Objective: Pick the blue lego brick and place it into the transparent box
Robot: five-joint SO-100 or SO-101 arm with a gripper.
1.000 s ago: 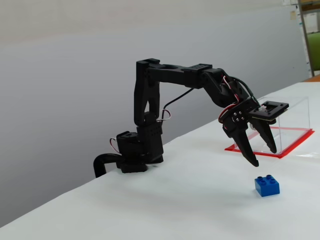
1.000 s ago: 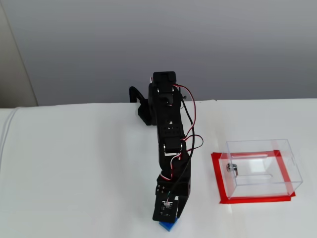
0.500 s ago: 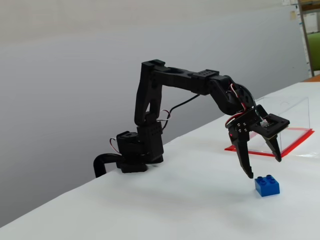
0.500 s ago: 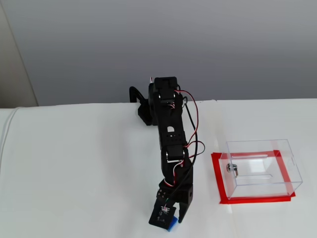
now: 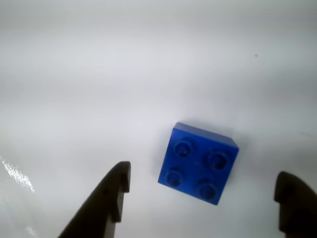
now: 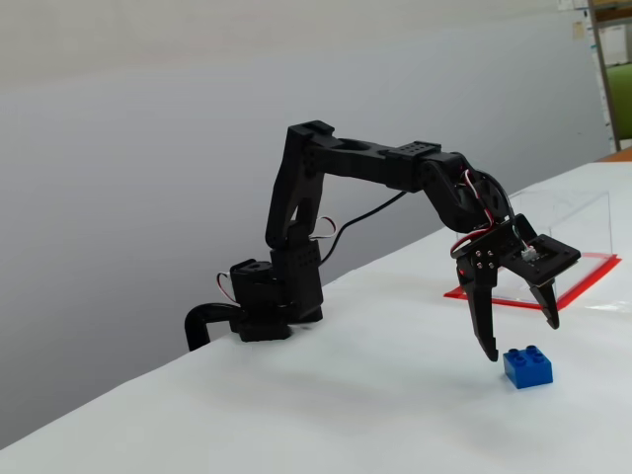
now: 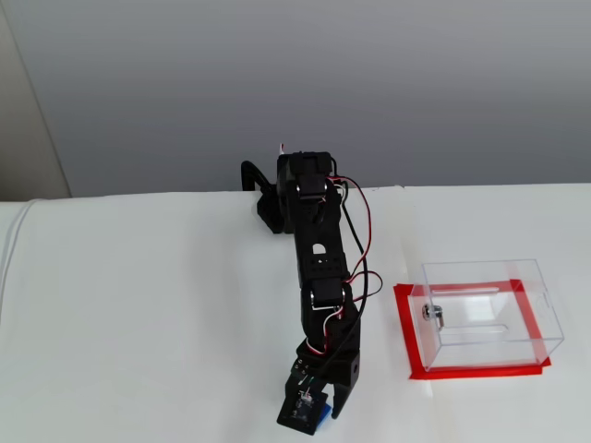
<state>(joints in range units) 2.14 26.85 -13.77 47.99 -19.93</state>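
Note:
The blue lego brick [image 5: 198,163] lies studs up on the white table. In the wrist view it sits between my two dark fingertips, about midway. My gripper [image 5: 204,171] is open and empty. In a fixed view the gripper [image 6: 520,339] hangs just above the brick [image 6: 527,366], fingers pointing down. In another fixed view the gripper [image 7: 312,415] covers most of the brick [image 7: 321,413]. The transparent box [image 7: 489,314] with its red base rim and silver lock piece [image 7: 431,314] stands to the right of the arm; it also shows in a fixed view [image 6: 568,232].
The arm's base [image 7: 277,198] is clamped at the table's far edge. The white table [image 7: 138,323] ends at a grey wall behind. The box's red rim [image 6: 591,276] lies just beyond the gripper.

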